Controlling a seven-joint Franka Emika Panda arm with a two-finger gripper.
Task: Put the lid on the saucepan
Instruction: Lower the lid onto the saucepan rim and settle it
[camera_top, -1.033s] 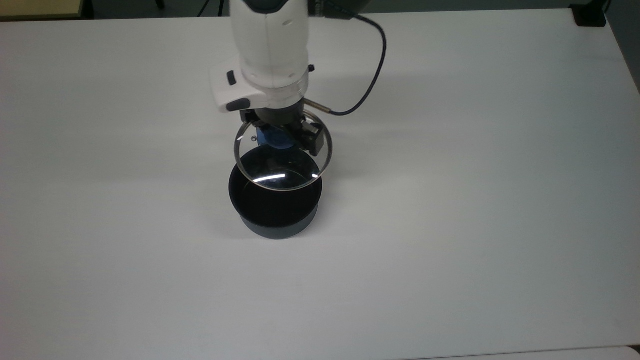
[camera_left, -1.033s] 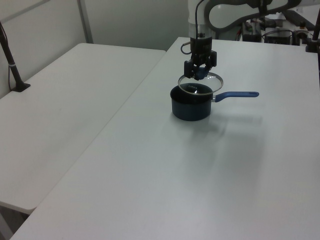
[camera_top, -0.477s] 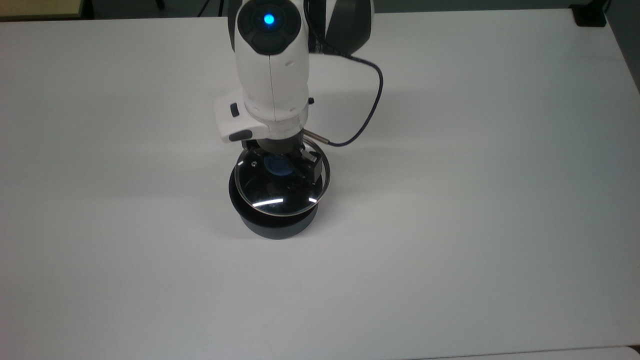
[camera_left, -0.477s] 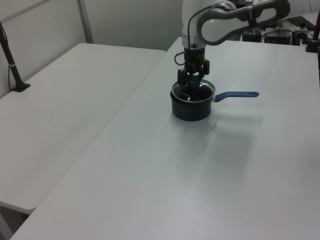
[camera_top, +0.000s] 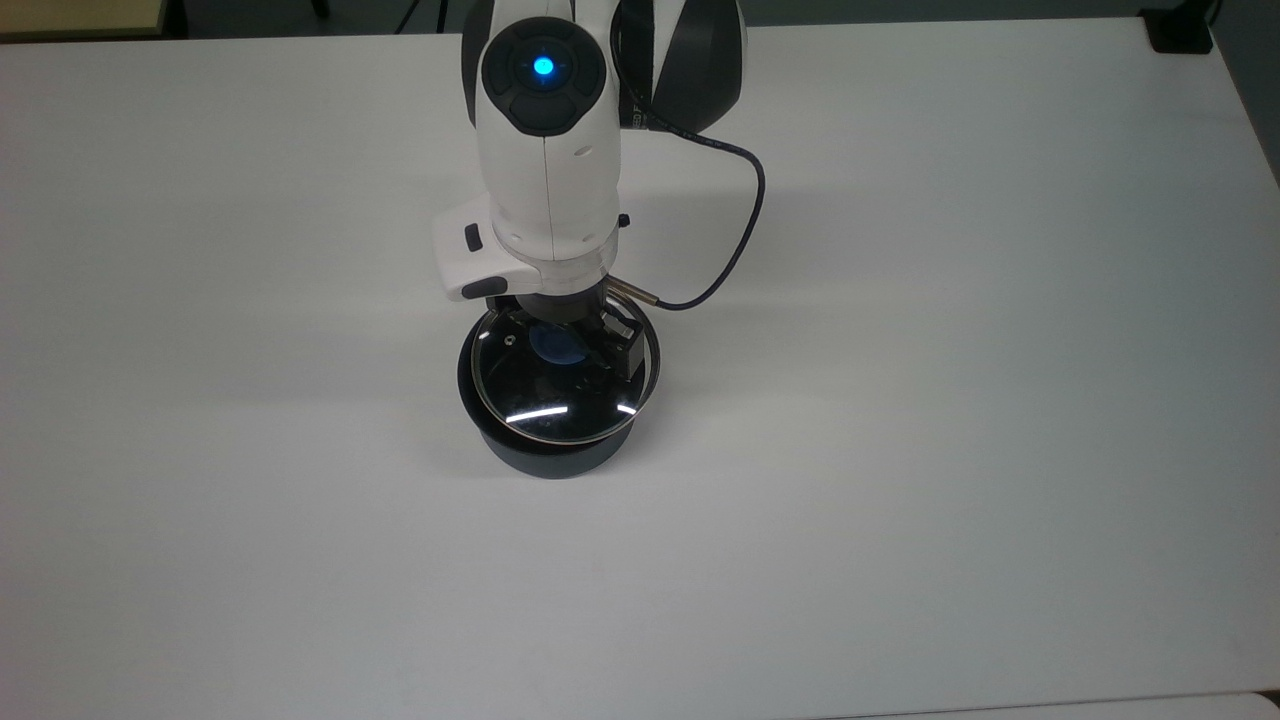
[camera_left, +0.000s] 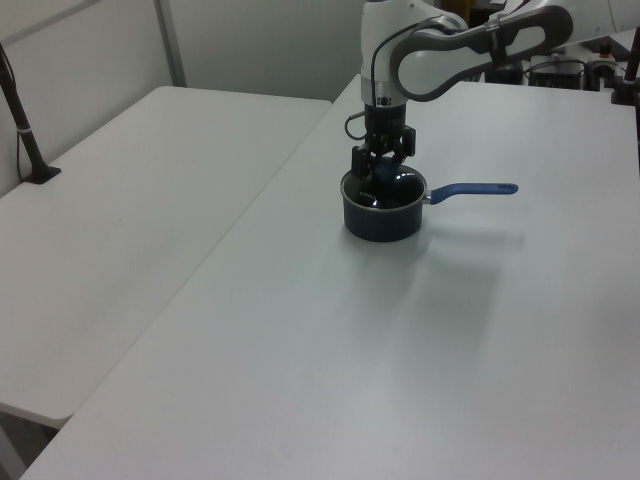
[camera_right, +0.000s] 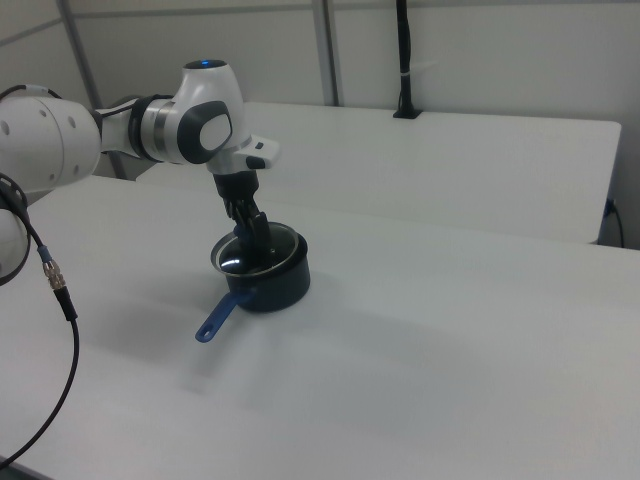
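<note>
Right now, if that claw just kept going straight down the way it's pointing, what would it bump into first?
The gripper points down at the lid, whose blue knob it seems to be holding, so the lid comes first. Right under it is the saucepan; whether the lid already rests on the rim is hard to tell.

No readable text, labels, brand marks or numbers on anything in the top view, left view or right view.
</note>
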